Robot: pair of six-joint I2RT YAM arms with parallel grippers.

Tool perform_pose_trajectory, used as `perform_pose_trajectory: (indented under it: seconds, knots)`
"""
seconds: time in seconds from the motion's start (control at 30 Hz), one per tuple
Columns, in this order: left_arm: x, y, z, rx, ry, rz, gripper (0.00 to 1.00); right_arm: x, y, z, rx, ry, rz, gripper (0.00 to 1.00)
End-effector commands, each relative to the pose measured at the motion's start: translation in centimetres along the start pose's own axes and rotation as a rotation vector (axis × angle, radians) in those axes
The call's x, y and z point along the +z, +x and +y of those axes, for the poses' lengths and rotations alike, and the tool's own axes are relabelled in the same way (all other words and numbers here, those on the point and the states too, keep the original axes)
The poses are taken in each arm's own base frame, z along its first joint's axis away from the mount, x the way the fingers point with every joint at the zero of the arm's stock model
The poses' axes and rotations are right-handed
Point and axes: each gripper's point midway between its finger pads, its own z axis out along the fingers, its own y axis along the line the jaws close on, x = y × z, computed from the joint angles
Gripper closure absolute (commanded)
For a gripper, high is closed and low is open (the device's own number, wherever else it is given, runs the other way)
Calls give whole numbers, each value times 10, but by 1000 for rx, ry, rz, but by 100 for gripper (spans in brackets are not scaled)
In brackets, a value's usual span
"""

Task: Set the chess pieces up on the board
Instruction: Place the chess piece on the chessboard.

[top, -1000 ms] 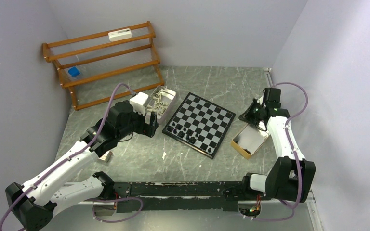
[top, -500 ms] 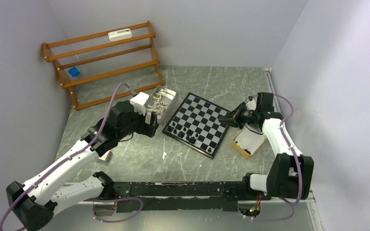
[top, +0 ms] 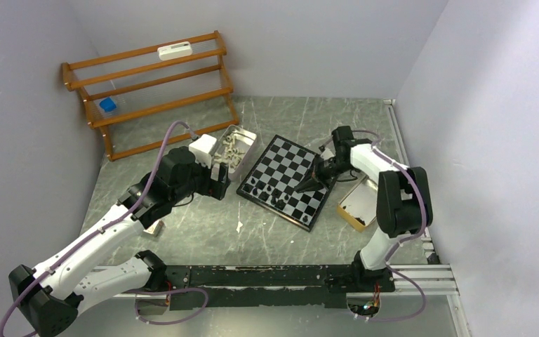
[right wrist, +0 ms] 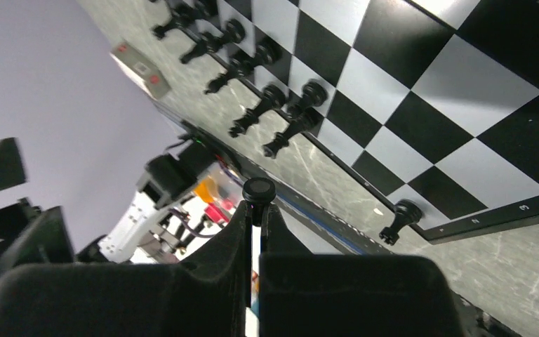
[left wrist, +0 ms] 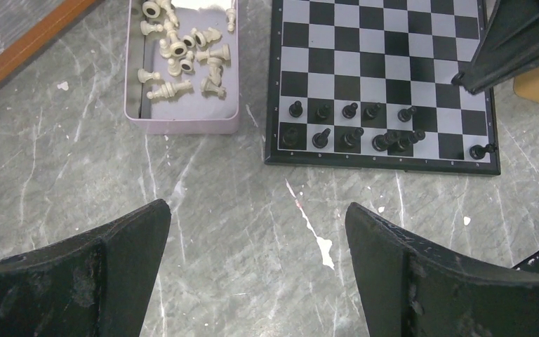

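1. A grey marbled table (top: 203, 232) is sitting between pale lilac walls, and a wooden rack (top: 151, 91) is standing in the far left corner.
2. The board (top: 289, 181) is lying flat on the table, turned at an angle, between the two grippers.
3. The left gripper (left wrist: 256, 210) is hovering over bare table with its fingers spread wide apart, gripping nothing.
4. Ahead of those fingers and to their right, the board's nearest edge is carrying two rows of black pieces (left wrist: 351, 112). Most are standing upright, and a few are crowding together toward the right end.
5. Ahead of the left finger, a shallow tray (left wrist: 182, 126) is holding white pieces (left wrist: 182, 50) lying in a jumble. The tray is sitting just beside the board without touching it.
6. The right gripper (right wrist: 253, 210) is reaching over the board's right side, its fingers pinching shut on one black piece (right wrist: 258, 189), whose round base is poking out past the fingertips. It is not touching the board.
7. Beyond those fingertips, the set pieces are lining the board's edge, and a lone piece (right wrist: 401, 214) is standing apart near the corner.
8. Behind the right gripper, an open tan box (top: 349, 215) is sitting just beside the board. Its contents are too small to make out.
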Motion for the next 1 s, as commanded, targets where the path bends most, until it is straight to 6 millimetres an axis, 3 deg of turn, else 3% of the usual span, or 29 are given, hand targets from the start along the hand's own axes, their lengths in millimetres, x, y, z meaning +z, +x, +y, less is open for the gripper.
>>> perform_pose_trajectory:
  seconds: [0.0,0.57,0.97]
  knots:
    - [-6,-6,2,1,-11,-22,0,4,15,-11,-29,107,88,100]
    - [-10,-10,0,1,2,-46,0,10,22,-34,-36,327,170,95]
    - [-13,-13,0,-2,7,-58,0,28,23,-31,-56,393,180,92]
